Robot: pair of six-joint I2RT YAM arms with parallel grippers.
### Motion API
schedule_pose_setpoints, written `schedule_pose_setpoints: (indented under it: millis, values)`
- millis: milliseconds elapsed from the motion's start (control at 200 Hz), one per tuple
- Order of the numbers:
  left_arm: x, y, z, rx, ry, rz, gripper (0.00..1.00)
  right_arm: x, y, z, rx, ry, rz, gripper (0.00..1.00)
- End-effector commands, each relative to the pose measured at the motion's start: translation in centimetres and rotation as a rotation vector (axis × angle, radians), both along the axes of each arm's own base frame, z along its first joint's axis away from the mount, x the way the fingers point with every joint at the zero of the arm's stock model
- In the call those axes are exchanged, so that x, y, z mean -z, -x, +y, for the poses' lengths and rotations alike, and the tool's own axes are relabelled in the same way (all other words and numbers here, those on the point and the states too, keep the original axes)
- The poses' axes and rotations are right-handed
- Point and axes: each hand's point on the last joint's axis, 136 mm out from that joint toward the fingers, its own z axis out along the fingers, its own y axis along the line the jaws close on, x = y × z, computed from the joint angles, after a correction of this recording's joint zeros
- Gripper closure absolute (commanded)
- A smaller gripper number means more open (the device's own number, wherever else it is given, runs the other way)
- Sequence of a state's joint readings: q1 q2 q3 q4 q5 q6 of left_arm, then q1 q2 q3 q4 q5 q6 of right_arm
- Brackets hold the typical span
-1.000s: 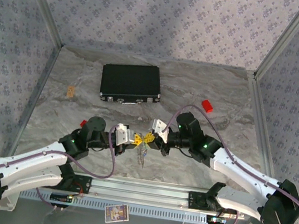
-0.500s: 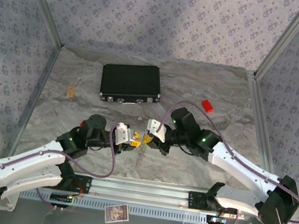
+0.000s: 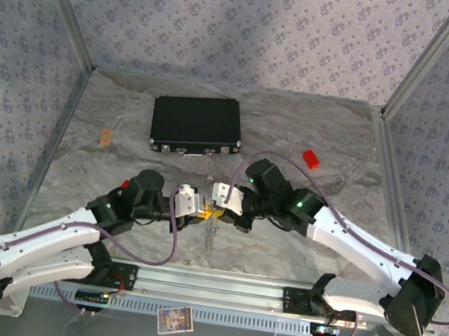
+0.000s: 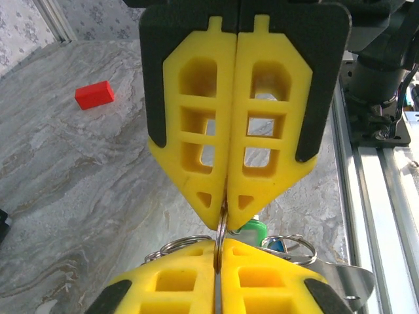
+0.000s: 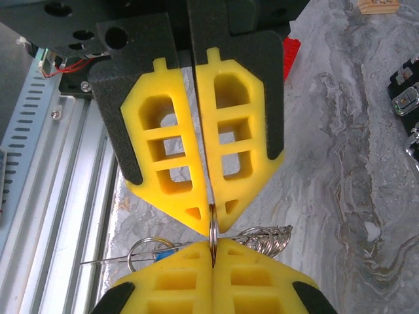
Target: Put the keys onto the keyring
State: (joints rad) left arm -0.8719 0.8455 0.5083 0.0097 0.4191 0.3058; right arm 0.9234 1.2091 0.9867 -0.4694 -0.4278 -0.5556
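While the left jaws and right jaws each pinch 1 metal ring [image 4: 221, 237] tip to tip, a black case [image 3: 195, 124] and red block [image 3: 311, 157] lie well apart on the tabletop [image 3: 339, 134].

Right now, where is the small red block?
In the top view the red block lies right of centre, well to the right of the black case.

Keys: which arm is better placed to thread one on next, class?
Left, probably: left gripper and right gripper both pinch the ring tip to tip, but the keys hang in plain sight just past the left's tips.
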Motion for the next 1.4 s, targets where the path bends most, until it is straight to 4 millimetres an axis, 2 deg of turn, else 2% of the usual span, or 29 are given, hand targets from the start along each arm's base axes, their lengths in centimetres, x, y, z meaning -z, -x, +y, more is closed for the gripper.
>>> schedule_pose_setpoints:
  millis: [0, 60, 185, 320, 485, 964, 1224, 1394]
  values:
    - [-1.7, -0.1, -0.3, 0.010, 0.027, -0.032, 0.96, -1.1, 0.3, 0.5, -0.033, -0.004, -0.026, 1.00]
    - [-1.6, 0.0, -0.3, 0.012, 0.027, -0.032, 0.98, -1.3, 0.5, 0.5, -0.038, -0.013, -0.019, 1.00]
    - [-1.6, 0.0, -0.2, 0.009, 0.035, -0.037, 1.00, -1.6, 0.2, 0.0, 0.002, -0.070, -0.009, 0.79]
    - [-1.5, 0.0, -0.1, -0.005, 0.069, -0.039, 1.00, -1.5, -0.5, -1.0, 0.074, -0.158, 0.044, 0.74]
    - [-1.6, 0.1, 0.1, -0.015, 0.101, -0.048, 1.00, -0.8, -0.1, -1.4, 0.101, -0.169, 0.087, 0.72]
    - [-2.0, 0.1, 0.0, -0.008, 0.127, -0.064, 1.00, -0.2, -0.4, -0.6, 0.122, -0.199, 0.135, 0.72]
    - [-2.0, 0.1, -0.1, -0.004, 0.130, -0.063, 1.00, 0.6, -0.4, -0.8, 0.128, -0.179, 0.144, 0.77]
    - [-2.1, 0.1, -0.1, -0.002, 0.135, -0.063, 1.00, 0.7, -0.4, -0.7, 0.126, -0.175, 0.154, 0.85]
